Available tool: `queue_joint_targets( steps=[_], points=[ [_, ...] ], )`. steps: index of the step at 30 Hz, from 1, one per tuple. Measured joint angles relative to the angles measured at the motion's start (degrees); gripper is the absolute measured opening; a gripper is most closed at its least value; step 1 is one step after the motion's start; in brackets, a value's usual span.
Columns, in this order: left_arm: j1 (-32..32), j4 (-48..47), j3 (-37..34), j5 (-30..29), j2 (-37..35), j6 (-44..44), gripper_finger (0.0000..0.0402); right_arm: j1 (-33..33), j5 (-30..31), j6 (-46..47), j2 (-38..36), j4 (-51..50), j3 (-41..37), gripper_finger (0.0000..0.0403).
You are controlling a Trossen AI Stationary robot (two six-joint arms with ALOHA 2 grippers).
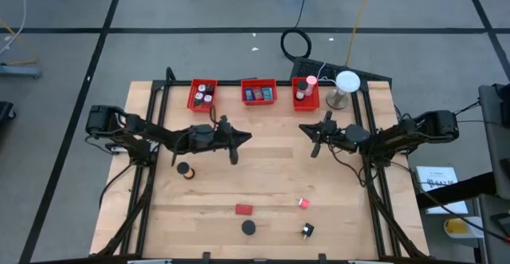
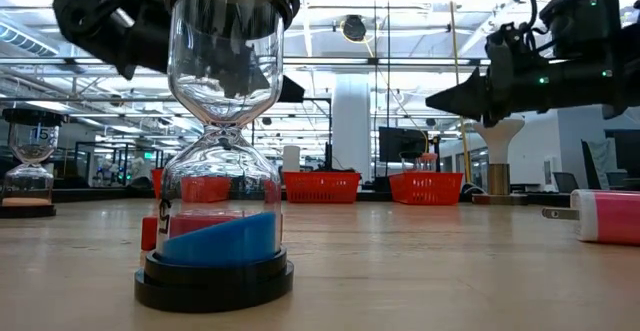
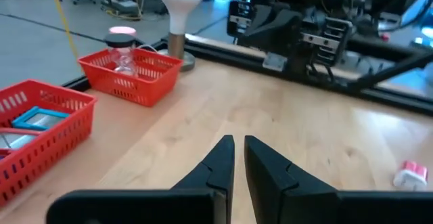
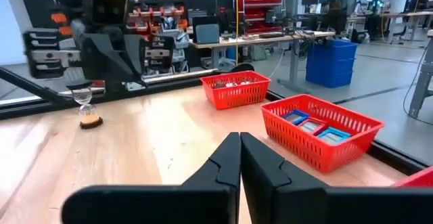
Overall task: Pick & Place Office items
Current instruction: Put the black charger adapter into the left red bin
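High view, near edge first: black sand timer (image 1: 249,227), black clip (image 1: 307,230), red block (image 1: 243,210), pink piece (image 1: 304,203) loose at 6 o'clock. Mid-table: left gripper (image 1: 233,154) at 9 o'clock, fingers nearly together, empty; right gripper (image 1: 316,146) at 3 o'clock, closed, empty. Far at 12 o'clock: three red bins (image 1: 258,92) holding items, white lamp (image 1: 347,83).

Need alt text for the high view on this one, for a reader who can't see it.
Overhead view of a wooden table with two dark arms reaching inward, the left pincer and right pincer both shut and empty. Three red bins holding small items line the far edge beside a white lamp. Five small items lie loose, among them a red block and a black disc.
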Motion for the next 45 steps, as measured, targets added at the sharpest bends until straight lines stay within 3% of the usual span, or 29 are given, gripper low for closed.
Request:
queue_joint_targets(
  steps=[8,16,19,25,30,38,45],
  points=[
    [-2.8,-11.57,6.86,-0.04,0.0,2.9,0.0035,1.57,0.02,-4.9,-0.02,-5.08,1.11,0.0],
    [-6.22,-12.75,7.47,-0.02,0.0,4.02,0.0035,5.86,0.33,-6.81,-0.02,-7.41,1.11,0.0],
    [-7.08,-13.1,7.47,-0.02,0.0,3.86,0.0035,9.06,4.38,-5.5,-0.02,-8.73,1.83,0.0],
    [-8.9,-14.12,7.26,0.07,0.55,4.49,0.0035,16.0,11.85,-4.28,0.01,-26.88,10.45,0.0],
    [-9.27,-13.14,5.51,0.07,2.74,4.93,0.0035,20.56,19.55,2.87,0.01,-39.92,18.45,0.0],
    [-9.27,-5.59,4.78,0.13,10.11,5.28,0.0035,27.97,20.57,3.42,-0.04,-48.4,24.59,0.0],
    [-9.25,-3.57,4.74,0.1,12.43,5.26,0.0035,31.92,24.25,18.83,0.03,-77.75,35.06,0.0]
  ],
)
